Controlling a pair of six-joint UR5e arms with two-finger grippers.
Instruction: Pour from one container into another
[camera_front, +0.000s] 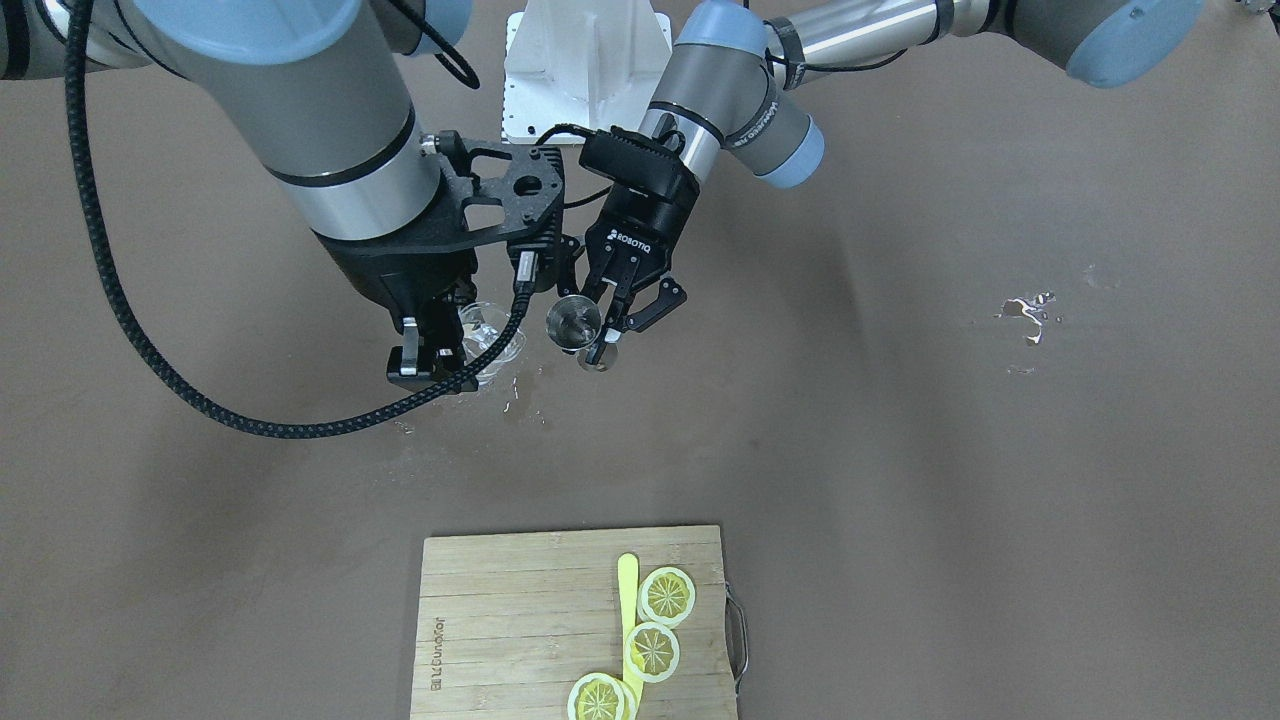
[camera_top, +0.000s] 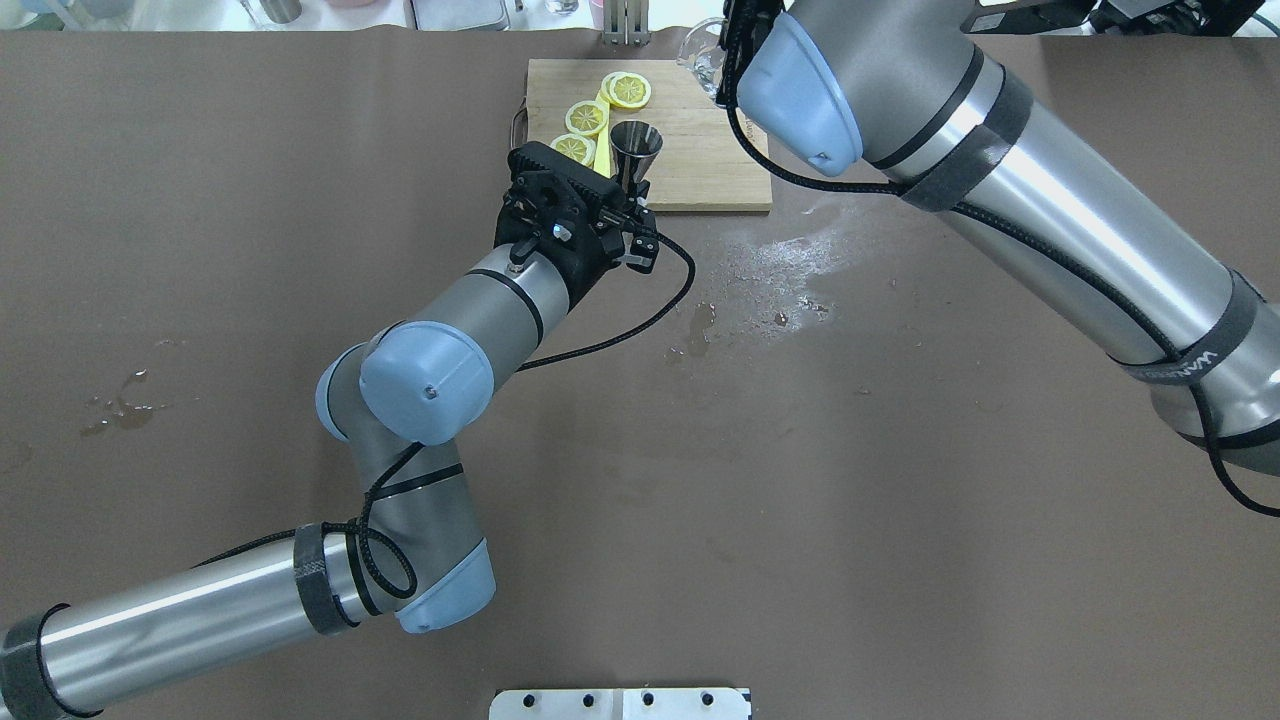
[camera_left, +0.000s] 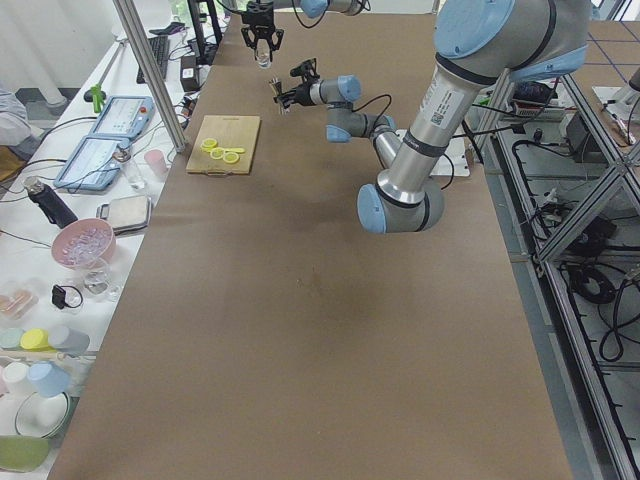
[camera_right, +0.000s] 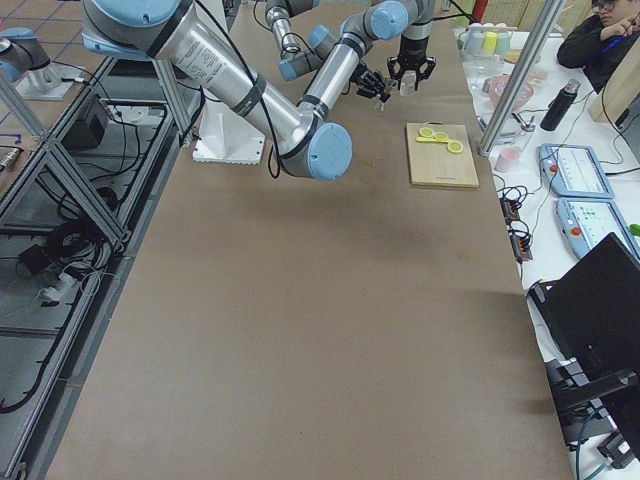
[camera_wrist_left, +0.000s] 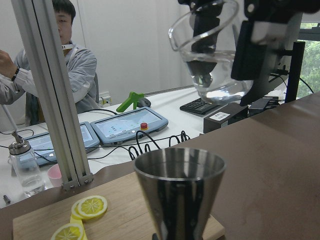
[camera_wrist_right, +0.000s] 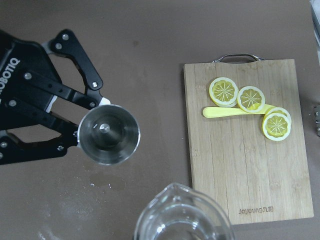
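A steel jigger (camera_front: 573, 322) is held upright above the table, with my left gripper (camera_front: 600, 335) shut on its narrow waist. Its bowl (camera_wrist_right: 108, 134) looks empty from above. My right gripper (camera_front: 448, 348) is shut on a clear glass pitcher (camera_front: 490, 335) holding some water. In the left wrist view the pitcher (camera_wrist_left: 212, 55) hangs higher than the jigger (camera_wrist_left: 180, 192) and beyond it, slightly tilted. No stream of water shows. The pitcher's rim and spout (camera_wrist_right: 182, 217) lie a short way from the jigger, without touching it.
A wooden cutting board (camera_front: 500, 620) carries four lemon slices (camera_front: 666, 596) and a yellow utensil (camera_front: 628, 610). Water (camera_top: 780, 260) is spilled under the grippers, with more wet patches (camera_front: 1028, 315) to the side. Beyond the board, bowls and tablets (camera_left: 95, 160) line the operators' bench.
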